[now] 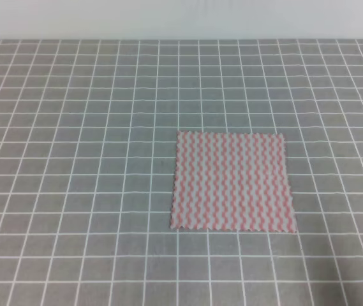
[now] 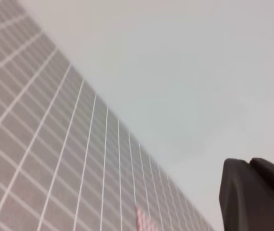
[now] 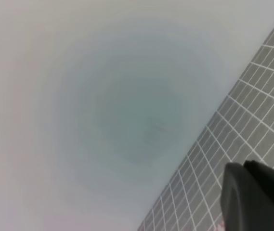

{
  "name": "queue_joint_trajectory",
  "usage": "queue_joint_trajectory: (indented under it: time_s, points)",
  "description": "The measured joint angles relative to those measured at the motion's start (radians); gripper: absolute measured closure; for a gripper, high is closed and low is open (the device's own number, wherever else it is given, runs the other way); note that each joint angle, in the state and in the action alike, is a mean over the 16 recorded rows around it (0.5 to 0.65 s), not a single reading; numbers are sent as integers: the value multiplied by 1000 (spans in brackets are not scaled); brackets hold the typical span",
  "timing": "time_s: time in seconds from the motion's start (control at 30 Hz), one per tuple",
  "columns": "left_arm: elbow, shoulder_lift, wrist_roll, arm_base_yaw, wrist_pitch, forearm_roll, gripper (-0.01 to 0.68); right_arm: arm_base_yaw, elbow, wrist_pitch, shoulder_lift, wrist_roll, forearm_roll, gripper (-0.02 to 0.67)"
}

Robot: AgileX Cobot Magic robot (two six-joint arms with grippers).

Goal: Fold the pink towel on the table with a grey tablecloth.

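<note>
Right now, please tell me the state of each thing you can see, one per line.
pink towel: spread flat, unfolded, untouched.
table with a grey tablecloth: cloth lies smooth.
left gripper: partly visible, off the towel, opening unclear.
right gripper: partly visible, opening unclear.

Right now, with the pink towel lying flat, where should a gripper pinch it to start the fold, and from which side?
Probably a near corner. The pink towel lies flat and unfolded on the table with a grey tablecloth, so only its edges offer anything to pinch. Come down from above at the near right corner, nearer the right arm's side, then carry it toward the far edge. Neither gripper shows in the high view.
</note>
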Motion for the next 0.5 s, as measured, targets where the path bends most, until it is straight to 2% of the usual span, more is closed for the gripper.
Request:
queue_joint_trajectory:
  time_s: [0.2,0.5]
  points:
    - [-11,8,2,0,-34,-43,674,0,3,19,-2,-7,209,666]
    - [-136,138,147,0,18,-45,674,10,6,155,-1,-141,261,665]
